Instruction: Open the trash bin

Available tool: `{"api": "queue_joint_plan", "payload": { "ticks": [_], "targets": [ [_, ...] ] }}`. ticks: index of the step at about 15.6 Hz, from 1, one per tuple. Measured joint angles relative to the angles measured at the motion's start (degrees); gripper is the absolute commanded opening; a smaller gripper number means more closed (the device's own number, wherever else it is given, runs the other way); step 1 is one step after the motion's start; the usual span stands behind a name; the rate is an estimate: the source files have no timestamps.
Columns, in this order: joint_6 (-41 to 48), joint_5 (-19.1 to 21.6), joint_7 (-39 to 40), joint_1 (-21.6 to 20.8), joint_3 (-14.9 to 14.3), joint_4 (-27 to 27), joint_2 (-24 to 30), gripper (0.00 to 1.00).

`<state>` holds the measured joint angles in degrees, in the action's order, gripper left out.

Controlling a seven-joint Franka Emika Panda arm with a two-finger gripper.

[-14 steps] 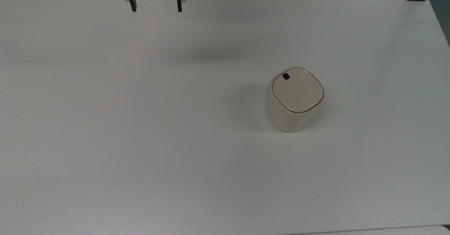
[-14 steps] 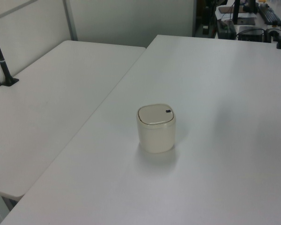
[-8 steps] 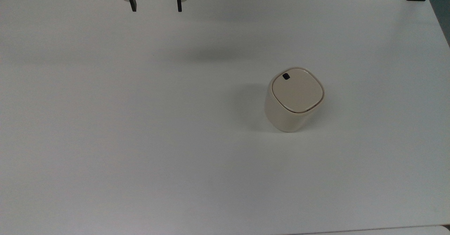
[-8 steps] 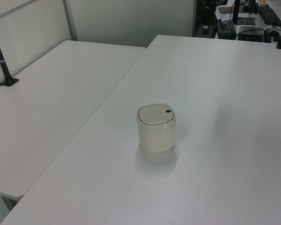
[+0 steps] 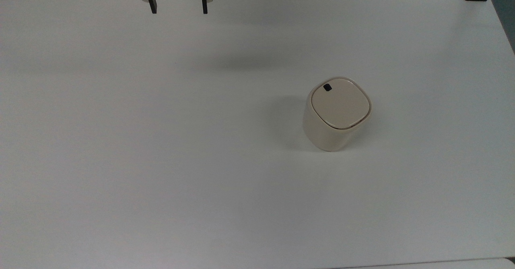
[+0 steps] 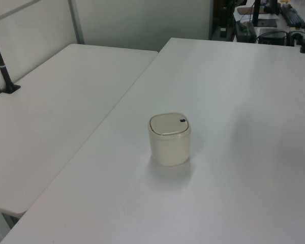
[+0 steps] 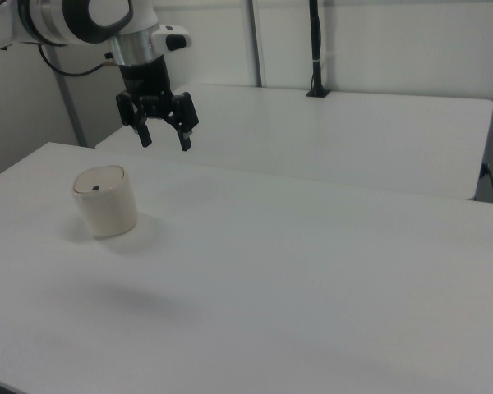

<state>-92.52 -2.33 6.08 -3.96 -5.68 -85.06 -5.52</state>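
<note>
hovering state: black two-finger gripper (image 5: 179,8) held high above the white table (image 5: 161,160), fingers pointing down, spread wide, nothing between them; likely a start pose that keeps the work area unobstructed.
bin placement: small cream-beige plastic trash bin (image 5: 336,114) with rounded-square tapered body, standing upright on the table, free on all sides, reachable from above.
lid condition: flat lid (image 5: 340,102) seated flush on the rim, closed; task judged not yet begun.
button mark: small black mark (image 5: 327,87) near the lid edge, on the top view's upper-left corner of the lid, so facing toward the gripper side; probably the press point for release.
bin relative to jaws: well apart, no contact; in the top view, bin lower and to the right of the gripper; in the right view, bin (image 7: 105,201) below and to the left of the gripper (image 7: 163,137).
next move requirement: travel across and descend over the mark, judged necessary before any press.
risk: off-centre push could slide or tip the light bin.
</note>
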Motion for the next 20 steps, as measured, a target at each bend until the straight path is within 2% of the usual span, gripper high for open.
{"api": "queue_joint_plan", "payload": {
  "ticks": [2, 6, 9, 11, 15, 20],
  "targets": [
    [0.0, 0.0, 0.0, 0.05, -0.01, 0.0, 0.0, 0.36],
    [0.0, 0.0, 0.0, 0.19, -0.18, 0.0, 0.0, 0.1],
    [0.0, 0.0, 1.53, 0.19, -0.19, 0.0, 0.0, 0.09],
    [0.0, 0.0, 5.29, 0.18, -0.19, -0.05, 0.0, 0.09],
    [-0.46, 0.06, 9.73, -0.36, 0.97, -0.99, -0.53, 0.01],
    [-7.38, 0.06, 9.94, -6.42, 2.33, -1.55, -4.63, 0.0]
  ]
}}
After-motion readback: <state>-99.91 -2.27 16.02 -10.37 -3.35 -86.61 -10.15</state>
